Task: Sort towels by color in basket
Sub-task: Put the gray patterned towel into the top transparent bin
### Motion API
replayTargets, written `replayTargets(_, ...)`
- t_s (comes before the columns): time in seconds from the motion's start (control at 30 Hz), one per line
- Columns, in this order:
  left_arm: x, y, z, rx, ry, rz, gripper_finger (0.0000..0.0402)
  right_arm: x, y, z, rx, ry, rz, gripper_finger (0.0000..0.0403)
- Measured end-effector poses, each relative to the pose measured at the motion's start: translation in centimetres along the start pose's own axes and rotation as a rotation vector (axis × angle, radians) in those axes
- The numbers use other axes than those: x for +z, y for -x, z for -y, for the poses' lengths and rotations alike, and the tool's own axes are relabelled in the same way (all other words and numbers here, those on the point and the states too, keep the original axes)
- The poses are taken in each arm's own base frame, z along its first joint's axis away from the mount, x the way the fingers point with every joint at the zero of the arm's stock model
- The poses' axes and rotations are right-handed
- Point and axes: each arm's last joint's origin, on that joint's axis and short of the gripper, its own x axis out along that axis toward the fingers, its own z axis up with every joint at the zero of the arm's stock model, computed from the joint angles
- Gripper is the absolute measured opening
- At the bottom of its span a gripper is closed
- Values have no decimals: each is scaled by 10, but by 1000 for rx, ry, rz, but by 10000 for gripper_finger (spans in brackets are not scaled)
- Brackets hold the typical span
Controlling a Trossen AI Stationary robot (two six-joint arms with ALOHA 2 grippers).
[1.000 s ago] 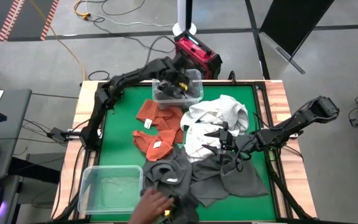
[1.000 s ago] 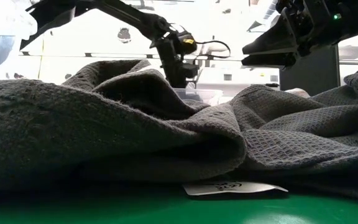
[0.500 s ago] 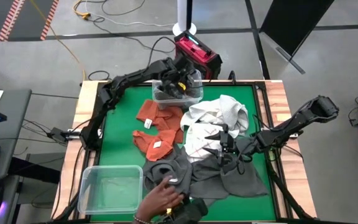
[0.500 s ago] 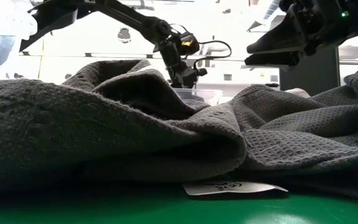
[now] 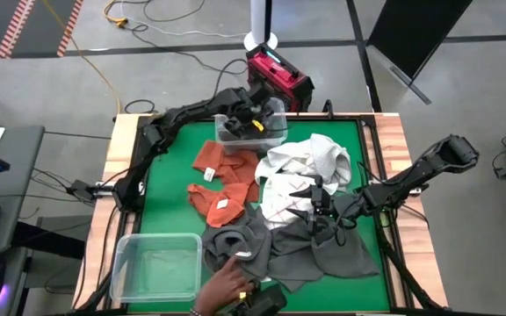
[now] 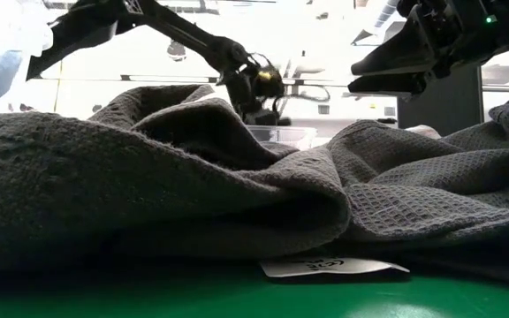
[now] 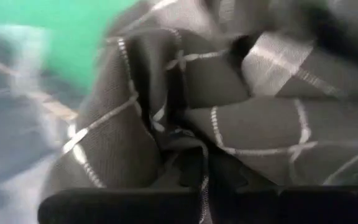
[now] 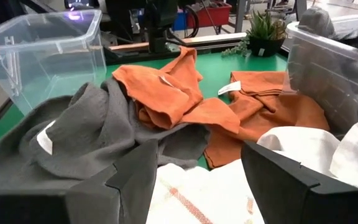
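My left claw (image 5: pixel 251 121), pressed together on the plaid towel (image 7: pixel 241 118), hangs over the far bin (image 5: pixel 275 132); next I release it below.

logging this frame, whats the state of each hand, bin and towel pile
left hand: shut, down in the far bin
right hand: open, over the white towels, holding nothing
far bin: holds grey plaid towel
near bin: upright, no towel seen inside
orange towels: crumpled on the mat
dark grey towels: heaped, person's hand on them
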Motion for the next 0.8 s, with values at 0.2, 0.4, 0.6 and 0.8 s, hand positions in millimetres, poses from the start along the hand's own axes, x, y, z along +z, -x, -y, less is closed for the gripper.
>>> replayTargets(0.2,0,-38,9,-85,100,-21,13,0,0,0,0,0,1,260)
replayTargets(0.4,1,-51,9,-82,177,-39,15,0,0,0,0,-1,2,260)
replayTargets(0.6,-2,-55,10,-77,272,-61,16,0,0,0,0,0,1,260)
replayTargets(0.8,-3,-55,10,-78,341,-55,34,0,0,0,0,0,1,260)
